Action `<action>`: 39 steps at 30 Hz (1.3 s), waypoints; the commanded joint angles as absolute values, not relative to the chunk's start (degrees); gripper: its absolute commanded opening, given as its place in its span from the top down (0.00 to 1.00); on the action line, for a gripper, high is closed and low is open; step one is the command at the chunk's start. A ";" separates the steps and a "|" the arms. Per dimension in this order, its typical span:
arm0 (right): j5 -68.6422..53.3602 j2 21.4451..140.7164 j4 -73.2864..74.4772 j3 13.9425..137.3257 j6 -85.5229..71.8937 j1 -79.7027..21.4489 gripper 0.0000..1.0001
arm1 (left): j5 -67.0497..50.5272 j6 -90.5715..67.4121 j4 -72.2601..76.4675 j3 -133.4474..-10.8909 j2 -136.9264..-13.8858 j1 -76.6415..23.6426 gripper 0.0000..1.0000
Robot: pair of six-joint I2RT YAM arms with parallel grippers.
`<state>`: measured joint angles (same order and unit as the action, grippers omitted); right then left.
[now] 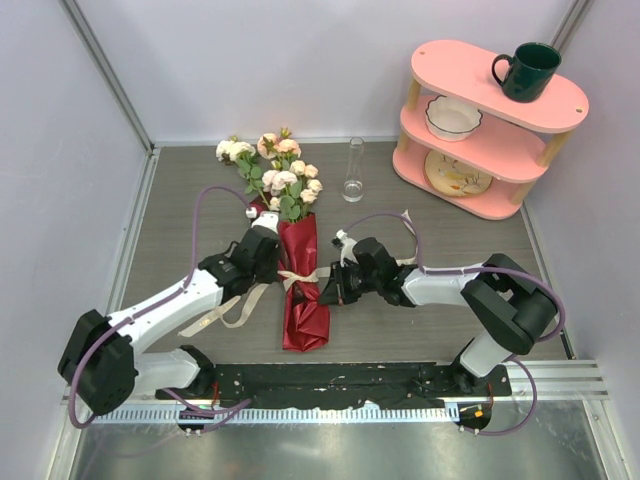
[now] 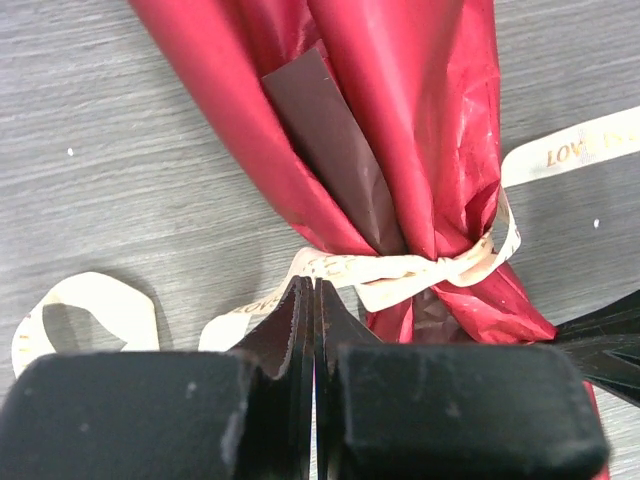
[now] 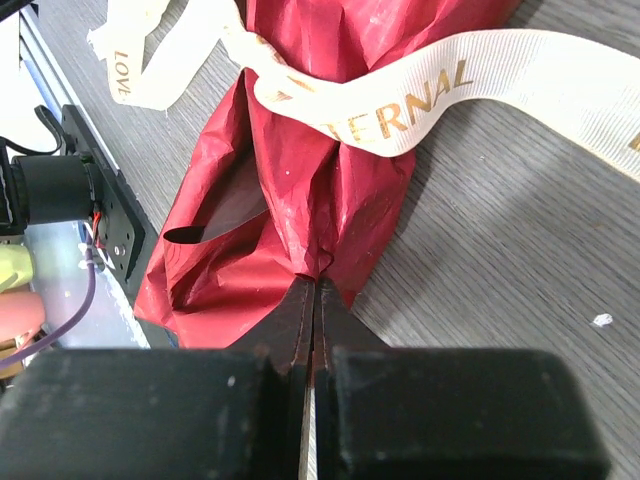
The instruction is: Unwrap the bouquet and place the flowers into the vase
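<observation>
On the left side of the grey wood-grain table (image 1: 170, 220), the left gripper (image 2: 312, 285) hovered beside the tied waist of the bouquet (image 1: 303, 290), a bundle in dark red wrapping paper. Its jaws were pressed fully together, with the tips right at the beige printed ribbon (image 2: 400, 268). I could not tell whether the band was actually caught between them. Two loose ribbon tails trailed off to the left of the paper across the tabletop. The bouquet lay flat near the middle of the table, still wrapped and tied. Its small cream and pale-pink roses (image 1: 280, 175) fanned out at the far end, and the paper's foot pointed towards the arm bases. From the right, the right gripper (image 3: 312, 282) met the paper just below the tie. It too was closed tight, its tips on a crease of the red paper; a real pinch I could not confirm. Farther back and right of the blooms, the slim clear glass vase (image 1: 353, 170) stood upright, apart from them. At the far right stood a pink tiered shelf (image 1: 500, 130) with a dark green mug (image 1: 527, 70) on top and a white bowl (image 1: 453, 117) on the tier below.
</observation>
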<state>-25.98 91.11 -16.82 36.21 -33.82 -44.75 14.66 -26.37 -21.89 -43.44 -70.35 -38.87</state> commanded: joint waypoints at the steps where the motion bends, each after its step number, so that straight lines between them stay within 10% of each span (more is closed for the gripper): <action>1: -24.08 89.47 -18.63 35.77 -35.16 -44.47 0.99 | 18.90 -31.81 -19.15 -42.36 -66.89 -38.76 0.99; 8: -25.92 89.65 -18.46 36.91 -34.72 -44.47 0.99 | -4.04 -25.94 -18.54 -44.91 -70.56 -38.76 0.59; 23: -26.37 89.74 -17.93 38.06 -33.58 -44.39 0.99 | -0.53 -15.03 -25.75 -55.19 -86.30 -39.64 0.56; 33: -26.37 90.53 -17.93 38.06 -33.49 -44.38 0.99 | 6.76 -16.26 -26.28 -54.06 -82.98 -41.40 0.86; 39: -26.37 90.26 -17.75 37.79 -33.57 -44.47 0.99 | 8.61 -16.70 -26.10 -51.95 -80.86 -41.40 0.70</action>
<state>-26.13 91.11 -17.15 36.49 -34.17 -44.75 5.45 -16.51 -26.06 -52.95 -83.22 -41.52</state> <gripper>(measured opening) 0.039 0.282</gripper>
